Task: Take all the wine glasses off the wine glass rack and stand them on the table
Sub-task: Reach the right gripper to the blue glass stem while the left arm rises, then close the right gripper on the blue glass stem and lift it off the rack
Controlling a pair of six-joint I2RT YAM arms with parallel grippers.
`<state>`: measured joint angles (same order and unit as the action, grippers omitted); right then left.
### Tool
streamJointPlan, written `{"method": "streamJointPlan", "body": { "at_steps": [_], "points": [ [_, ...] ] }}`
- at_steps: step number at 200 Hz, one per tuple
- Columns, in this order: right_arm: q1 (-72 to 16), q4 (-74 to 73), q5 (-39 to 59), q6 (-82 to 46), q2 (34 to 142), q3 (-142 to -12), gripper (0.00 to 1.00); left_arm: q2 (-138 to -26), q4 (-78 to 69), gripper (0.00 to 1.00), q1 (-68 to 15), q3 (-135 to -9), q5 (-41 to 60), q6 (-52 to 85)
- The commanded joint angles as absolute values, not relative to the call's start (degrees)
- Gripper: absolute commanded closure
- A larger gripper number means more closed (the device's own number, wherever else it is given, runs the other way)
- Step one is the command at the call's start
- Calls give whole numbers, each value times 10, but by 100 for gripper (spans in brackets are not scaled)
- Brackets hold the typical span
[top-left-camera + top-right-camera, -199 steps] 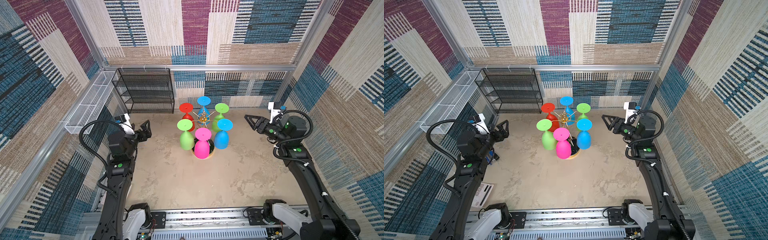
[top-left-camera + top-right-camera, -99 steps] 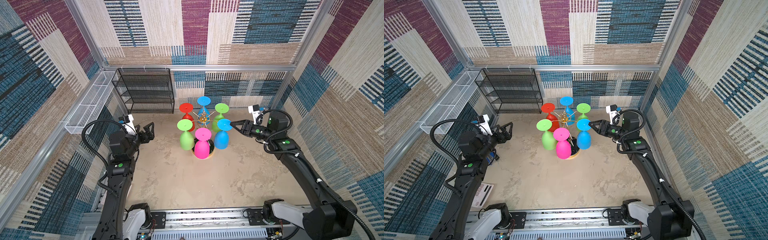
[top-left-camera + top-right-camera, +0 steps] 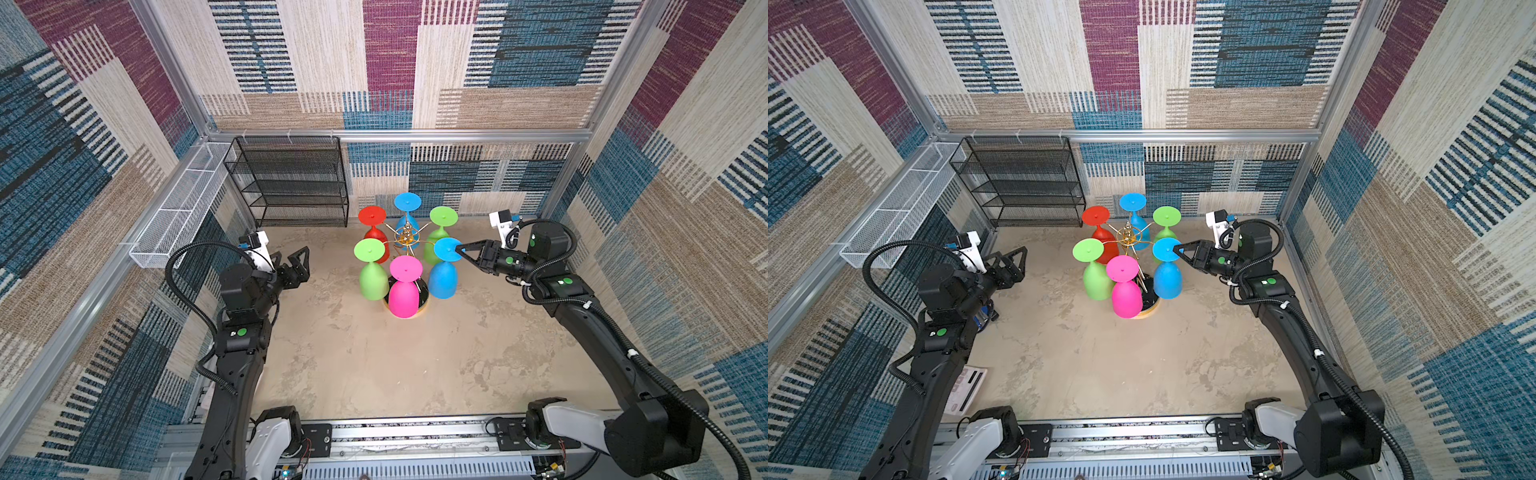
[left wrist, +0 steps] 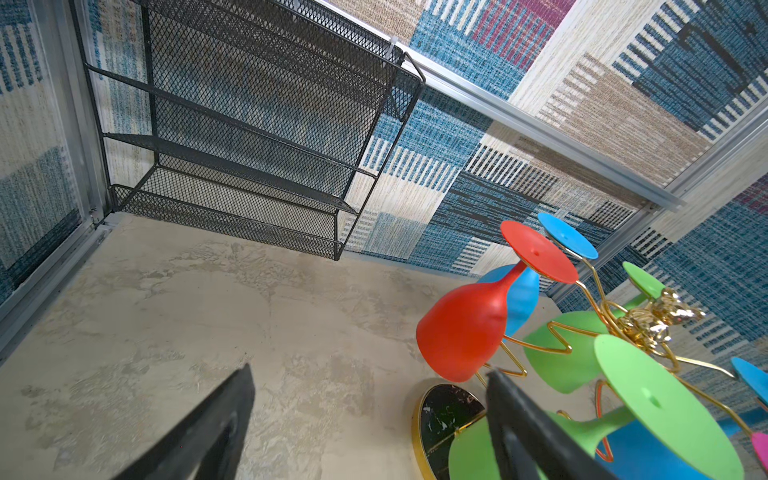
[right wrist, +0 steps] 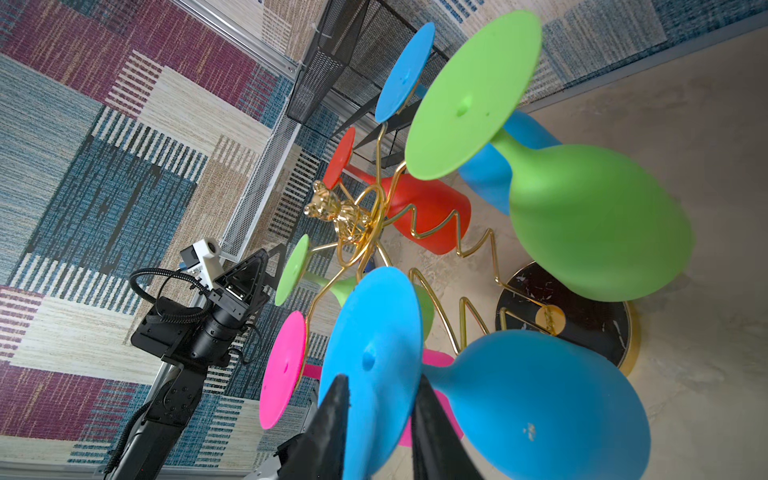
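One light, stiff, likely slick blue wine glass (image 5: 540,411) hung racked, right end effector (image 5: 380,380) narrowly straddling its foot by the stem, the best hold; clamp unconfirmed.

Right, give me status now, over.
Left jaws open, clear of wine glass rack. Right jaws astride foot of blue wine glass, grip unconfirmed. Glass hanging on rack. Pink glass, rear green glass close beside.

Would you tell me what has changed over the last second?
The right gripper swung from the right to the rack, and its jaws narrowed around the foot of the near blue glass; contact is unclear. The left gripper edged slightly toward the rack, open. Nothing left the rack.
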<state>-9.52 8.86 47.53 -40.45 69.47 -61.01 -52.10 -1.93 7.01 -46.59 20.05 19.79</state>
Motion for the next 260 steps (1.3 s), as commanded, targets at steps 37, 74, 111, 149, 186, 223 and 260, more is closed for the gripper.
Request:
{"method": "streamJointPlan", "body": {
  "at_steps": [37, 74, 111, 149, 186, 223, 260],
  "points": [
    [-96, 76, 483, -424, 695, -628, 77, -517, -31, 10, 72, -461, 208, 215],
    [-95, 77, 479, -431, 694, -631, 83, -513, -30, 10, 72, -461, 208, 214],
    [-96, 67, 482, -445, 689, -628, 90, -511, -30, 10, 72, -461, 208, 214],
    [-96, 43, 495, -474, 683, -623, 96, -507, -31, 10, 72, -461, 208, 215],
    [-96, 15, 506, -512, 679, -617, 100, -504, -30, 10, 72, -459, 209, 215],
    [-96, 2, 518, -538, 678, -625, 100, -502, -30, 10, 72, -458, 210, 216],
    [-96, -9, 517, -555, 679, -625, 100, -499, -30, 10, 72, -458, 210, 216]
  ]
}}
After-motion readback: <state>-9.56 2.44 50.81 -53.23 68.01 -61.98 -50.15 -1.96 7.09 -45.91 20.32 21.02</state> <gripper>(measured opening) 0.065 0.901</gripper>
